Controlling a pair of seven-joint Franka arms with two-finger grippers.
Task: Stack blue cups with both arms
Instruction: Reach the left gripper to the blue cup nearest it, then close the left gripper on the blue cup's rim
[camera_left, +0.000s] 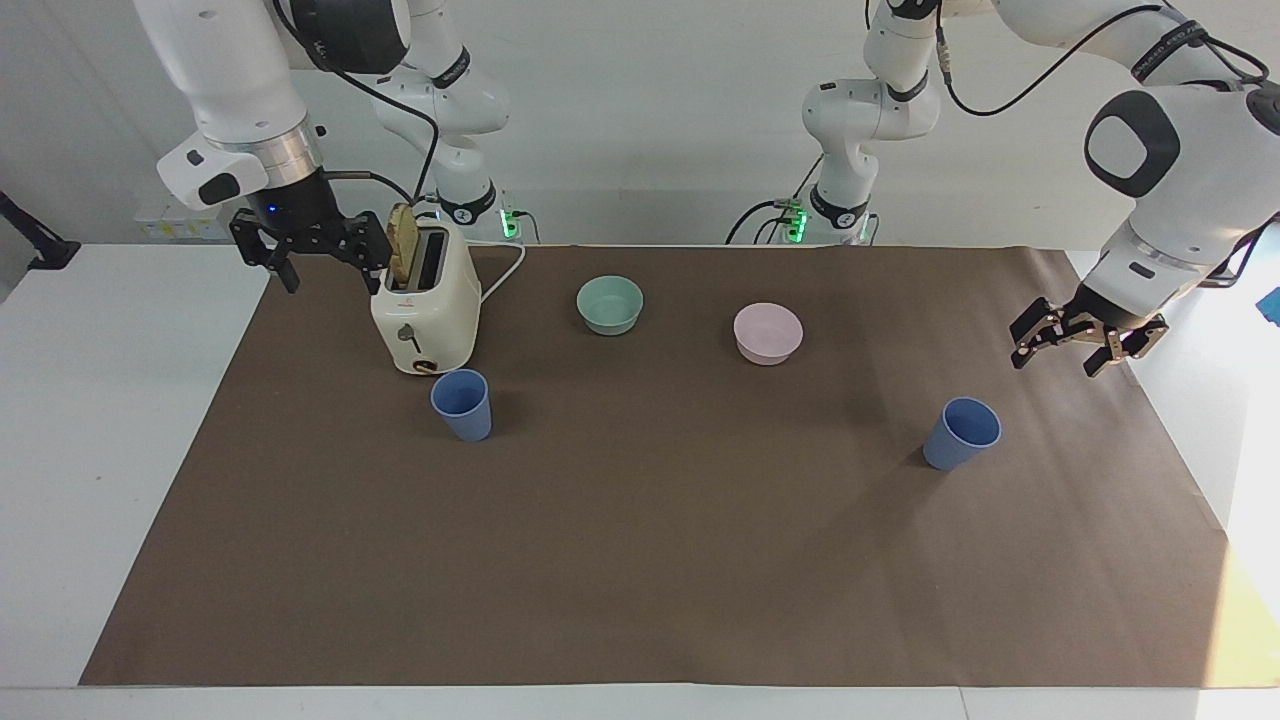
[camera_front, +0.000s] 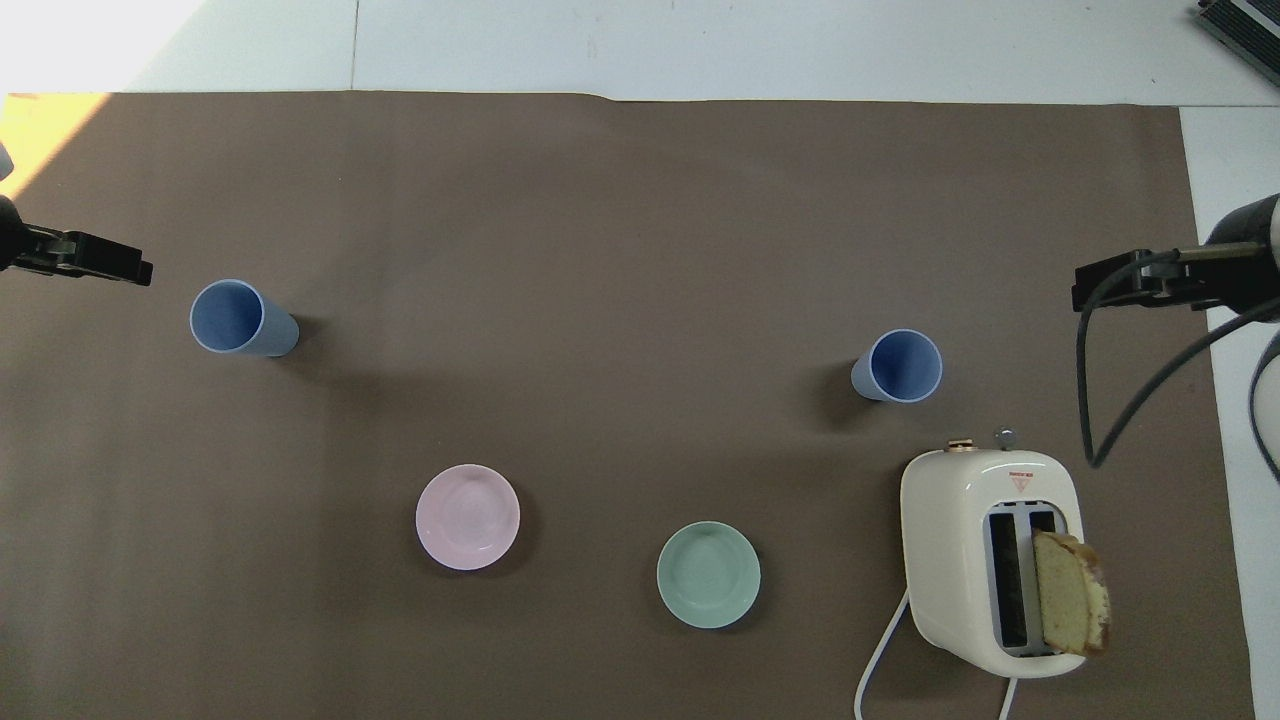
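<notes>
Two blue cups stand upright and apart on the brown mat. One cup (camera_left: 462, 404) (camera_front: 897, 366) is just out from the toaster, toward the right arm's end. The other cup (camera_left: 962, 432) (camera_front: 240, 318) stands toward the left arm's end. My left gripper (camera_left: 1058, 360) (camera_front: 100, 265) hangs open and empty over the mat's edge, close to that cup and not touching it. My right gripper (camera_left: 328, 272) (camera_front: 1125, 280) waits open and empty in the air beside the toaster's top.
A cream toaster (camera_left: 425, 315) (camera_front: 985, 560) with a bread slice (camera_left: 403, 240) sticking out stands near the robots. A teal bowl (camera_left: 610, 304) (camera_front: 708, 574) and a pink bowl (camera_left: 768, 332) (camera_front: 467, 516) sit between the arms' bases. My two white arms stand at the table's back edge.
</notes>
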